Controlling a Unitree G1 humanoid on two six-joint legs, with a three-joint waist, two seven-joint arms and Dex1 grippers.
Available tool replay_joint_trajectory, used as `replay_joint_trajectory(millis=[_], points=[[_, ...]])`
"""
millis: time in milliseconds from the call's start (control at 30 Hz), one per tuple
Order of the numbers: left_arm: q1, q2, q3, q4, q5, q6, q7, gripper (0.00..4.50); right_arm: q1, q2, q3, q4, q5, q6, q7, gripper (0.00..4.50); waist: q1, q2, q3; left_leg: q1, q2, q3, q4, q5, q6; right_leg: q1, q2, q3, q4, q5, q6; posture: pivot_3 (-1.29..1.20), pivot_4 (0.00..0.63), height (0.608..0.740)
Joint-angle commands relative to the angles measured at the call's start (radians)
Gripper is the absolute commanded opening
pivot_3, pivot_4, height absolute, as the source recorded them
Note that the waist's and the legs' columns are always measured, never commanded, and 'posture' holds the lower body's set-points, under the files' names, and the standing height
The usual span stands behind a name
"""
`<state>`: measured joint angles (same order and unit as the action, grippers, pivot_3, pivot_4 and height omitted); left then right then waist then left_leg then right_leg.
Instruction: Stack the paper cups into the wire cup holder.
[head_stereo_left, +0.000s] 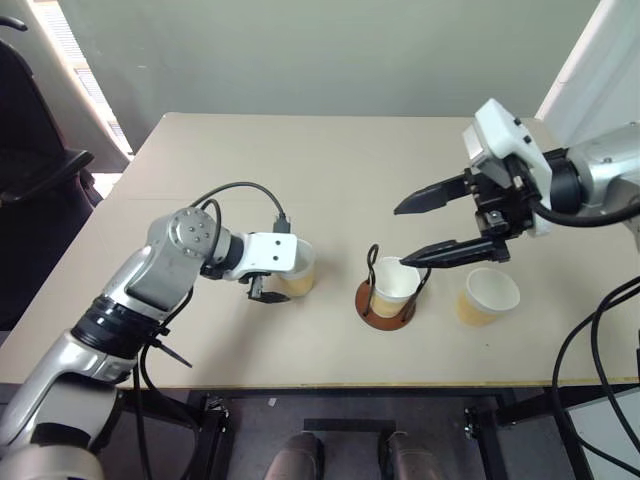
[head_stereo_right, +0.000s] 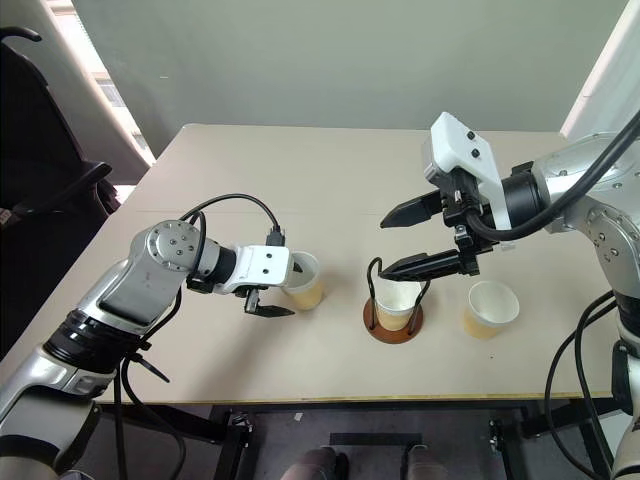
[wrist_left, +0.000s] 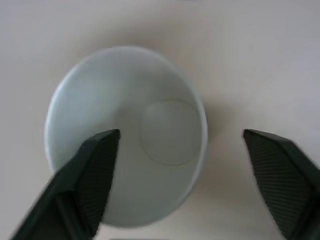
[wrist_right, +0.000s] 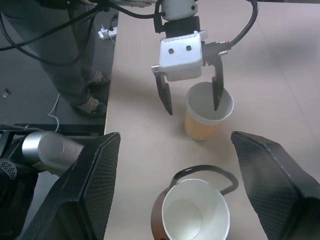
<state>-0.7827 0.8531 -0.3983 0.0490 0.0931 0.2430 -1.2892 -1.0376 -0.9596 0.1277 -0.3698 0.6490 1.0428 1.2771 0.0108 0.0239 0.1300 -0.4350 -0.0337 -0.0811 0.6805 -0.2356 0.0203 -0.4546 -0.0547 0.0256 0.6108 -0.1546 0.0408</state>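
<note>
Three tan paper cups with white insides stand on the beige table (head_stereo_left: 330, 160). One cup (head_stereo_left: 395, 285) sits in the wire cup holder (head_stereo_left: 385, 318), a reddish-brown disc with black wire loops. My right gripper (head_stereo_left: 400, 236) hovers open just above that cup, pointing left, and holds nothing. A second cup (head_stereo_left: 488, 296) stands to the holder's right. Left of the holder, my left gripper (wrist_right: 191, 102) is open around the third cup (head_stereo_left: 298, 268). One finger (wrist_left: 100, 160) is inside its rim and the other finger (wrist_left: 280, 165) is outside its wall.
A black chair (head_stereo_left: 30, 180) stands off the table's left side and a white panel (head_stereo_left: 600, 60) at the back right. Black cables (head_stereo_left: 600, 340) hang by the right edge. A person's legs (wrist_right: 80, 65) stand beside the table.
</note>
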Motion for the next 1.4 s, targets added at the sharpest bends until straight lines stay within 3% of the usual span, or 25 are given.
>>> replay_joint_trajectory(millis=[33, 267, 300, 667, 1033, 1400], points=[[-0.041, -0.022, 0.016, 0.044, 0.006, -0.08, -0.007, 2.8, 0.006, -0.017, -0.05, -0.019, 0.017, -0.023, -0.011, 3.69, 0.0, 0.0, 0.0, 0.0, 0.0, 0.0, 0.0, 0.0, 0.0, 0.0, 0.0, 0.0, 0.0, 0.0, 0.0, 0.0, 0.15, 0.74], [-0.097, -0.06, 0.038, 0.084, -0.018, -0.106, -0.047, 0.19, 0.054, -0.039, -0.07, -0.007, 0.025, -0.037, -0.023, 3.69, 0.001, 0.0, 0.0, -0.001, 0.0, 0.0, 0.001, 0.0, 0.0, 0.0, 0.0, 0.0, 0.0, 0.001, 0.002, 0.0, 0.15, 0.74], [-0.1, -0.06, 0.042, 0.081, -0.026, -0.102, -0.057, 0.06, 0.059, -0.041, -0.075, -0.007, 0.029, -0.036, -0.027, 3.69, 0.001, 0.0, 0.0, -0.001, 0.0, 0.0, 0.001, 0.0, 0.0, 0.0, 0.0, 0.0, 0.0, 0.001, 0.002, 0.0, 0.15, 0.74], [-0.166, -0.052, 0.094, -0.051, -0.177, 0.058, -0.188, 0.06, 0.143, -0.066, -0.156, -0.009, 0.054, -0.043, -0.061, 3.69, 0.001, 0.0, 0.0, -0.001, 0.0, 0.001, 0.001, 0.0, 0.001, 0.0, 0.0, 0.0, -0.001, 0.002, 0.003, 0.0, 0.15, 0.74], [-0.357, -0.059, 0.17, -0.138, -0.417, 0.281, -0.299, 0.06, 0.268, -0.134, -0.29, -0.035, 0.097, -0.044, -0.095, 3.69, 0.003, 0.0, 0.0, -0.001, 0.0, 0.002, 0.001, -0.001, 0.002, 0.001, -0.001, 0.001, -0.001, 0.003, 0.006, 0.0, 0.15, 0.74], [-0.48, -0.151, 0.129, -0.037, -0.462, 0.237, -0.322, 0.06, 0.46, -0.267, -0.488, -0.111, 0.202, -0.012, -0.083, 3.69, 0.007, 0.0, 0.0, -0.001, 0.0, 0.004, 0.002, -0.001, 0.004, 0.003, -0.001, 0.001, -0.003, 0.006, 0.014, 0.0, 0.15, 0.74]])
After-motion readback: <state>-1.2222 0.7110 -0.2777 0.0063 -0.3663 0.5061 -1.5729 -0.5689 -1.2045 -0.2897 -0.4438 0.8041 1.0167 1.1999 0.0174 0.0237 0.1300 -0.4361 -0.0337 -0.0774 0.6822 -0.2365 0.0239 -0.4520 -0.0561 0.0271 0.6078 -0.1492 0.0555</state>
